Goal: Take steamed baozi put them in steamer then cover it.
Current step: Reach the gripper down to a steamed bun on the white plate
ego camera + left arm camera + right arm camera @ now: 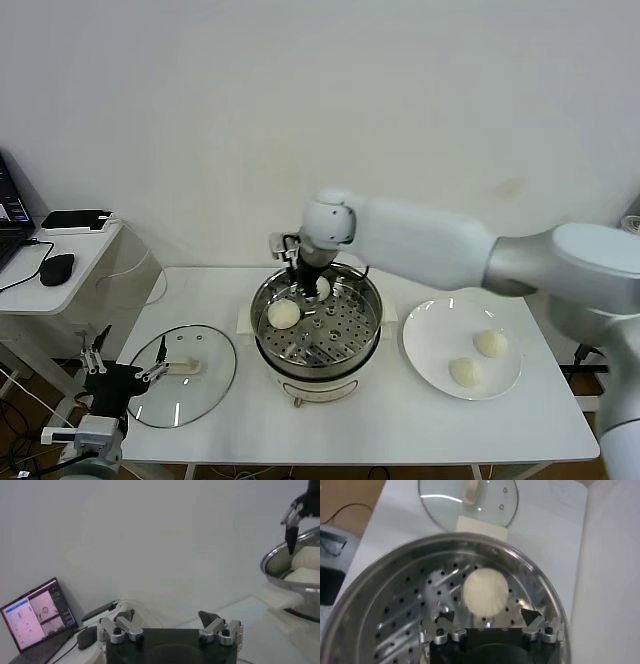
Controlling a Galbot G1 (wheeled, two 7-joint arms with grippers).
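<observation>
The steamer (315,352) stands mid-table with two baozi on its perforated tray: one (284,314) on the left side, one (323,289) at the back. My right gripper (308,282) hangs open over the back one. In the right wrist view the left baozi (486,592) lies on the tray (410,610) just ahead of the open right gripper (487,615), touching neither finger. Two more baozi (491,343) (465,372) lie on the white plate (430,330). The cover (185,372) lies flat to the steamer's left. My left gripper (125,372) waits open beside it.
A side table at far left carries a laptop (35,617) and a mouse (57,268). In the left wrist view the left gripper (166,616) is open, with the steamer's rim (280,567) far off. The white table's front edge (400,462) runs close below the steamer.
</observation>
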